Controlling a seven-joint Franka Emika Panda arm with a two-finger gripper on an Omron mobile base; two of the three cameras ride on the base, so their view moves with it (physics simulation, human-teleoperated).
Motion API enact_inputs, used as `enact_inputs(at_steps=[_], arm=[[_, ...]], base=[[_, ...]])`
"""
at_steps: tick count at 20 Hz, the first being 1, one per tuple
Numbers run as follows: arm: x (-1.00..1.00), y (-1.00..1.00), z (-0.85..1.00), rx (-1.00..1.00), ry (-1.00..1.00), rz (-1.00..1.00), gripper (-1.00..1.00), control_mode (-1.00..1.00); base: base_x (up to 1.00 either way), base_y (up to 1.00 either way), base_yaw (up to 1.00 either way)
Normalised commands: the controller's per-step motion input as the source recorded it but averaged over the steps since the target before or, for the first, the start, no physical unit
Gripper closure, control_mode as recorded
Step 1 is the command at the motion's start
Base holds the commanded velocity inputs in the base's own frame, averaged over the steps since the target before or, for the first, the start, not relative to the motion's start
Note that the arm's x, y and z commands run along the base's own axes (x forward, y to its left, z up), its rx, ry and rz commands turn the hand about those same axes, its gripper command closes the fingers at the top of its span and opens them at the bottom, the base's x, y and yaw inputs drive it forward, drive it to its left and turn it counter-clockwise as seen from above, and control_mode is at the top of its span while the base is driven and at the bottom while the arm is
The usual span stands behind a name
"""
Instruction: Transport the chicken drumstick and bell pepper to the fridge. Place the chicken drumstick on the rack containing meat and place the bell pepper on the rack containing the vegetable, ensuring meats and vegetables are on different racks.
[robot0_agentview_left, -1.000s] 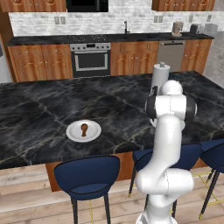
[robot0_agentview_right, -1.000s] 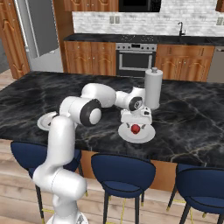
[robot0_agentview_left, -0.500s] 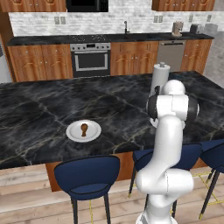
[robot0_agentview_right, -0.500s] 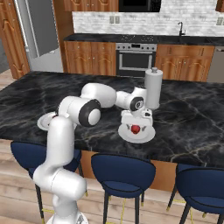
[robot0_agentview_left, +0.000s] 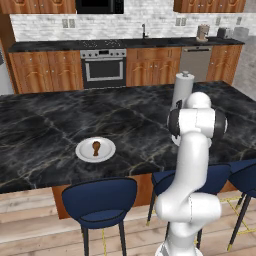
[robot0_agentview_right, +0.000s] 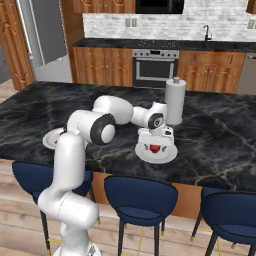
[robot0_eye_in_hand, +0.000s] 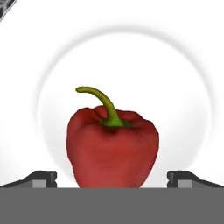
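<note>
worktop: black marble island
paper towel roll: upright on worktop
oven: back wall
stools: blue, along near edge

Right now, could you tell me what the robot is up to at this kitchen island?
The white arm reaches over the black marble island, its open gripper poised just above a glossy red bell pepper on a white plate. In the hand view the fingertips sit either side of the pepper, not closed on it. A golden-brown chicken drumstick waits on a second white plate further along the island. A white paper towel roll stands upright behind the gripper.
</note>
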Motion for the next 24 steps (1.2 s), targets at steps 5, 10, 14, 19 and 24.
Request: enact_inputs(at_steps=[5, 10, 14, 19, 24], arm=[[0.11, 0.00, -0.05, 0.00, 0.00, 0.00, -1.00, -1.00], [0.17, 0.00, -0.01, 0.00, 0.00, 0.00, -1.00, -1.00], [0.16, 0.00, -0.02, 0.00, 0.00, 0.00, -1.00, -1.00], [0.00, 0.04, -0.08, 0.00, 0.01, 0.00, 1.00, -1.00], [0.00, 0.00, -0.11, 0.00, 0.02, 0.00, 1.00, -1.00]], base=[[0.00, 0.00, 0.00], [0.00, 0.00, 0.00], [0.00, 0.00, 0.00], [0.00, 0.00, 0.00], [0.00, 0.00, 0.00]])
